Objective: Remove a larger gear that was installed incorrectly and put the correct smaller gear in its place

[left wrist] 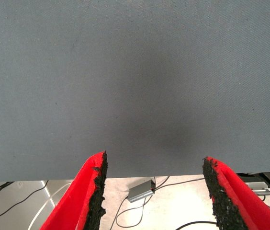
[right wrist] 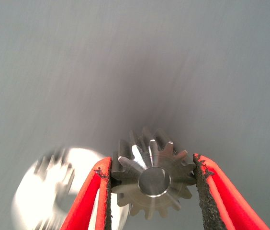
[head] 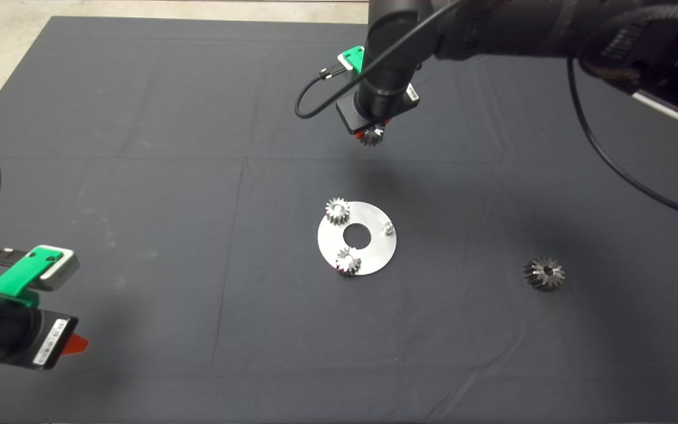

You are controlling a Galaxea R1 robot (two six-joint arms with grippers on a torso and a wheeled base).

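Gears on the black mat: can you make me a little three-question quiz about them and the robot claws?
1. True or false: the right claw is shut on the smaller gear.
2. How many small silver gears sit on the round metal plate?
3. The larger gear lies: A) on the plate, B) on the mat to the right of the plate, C) in the left claw.

Key:
1. True; it holds that gear above the mat, beyond the plate.
2. Two, one at and one at; the peg is bare.
3. B; the left claw waits open and empty at the lower left.
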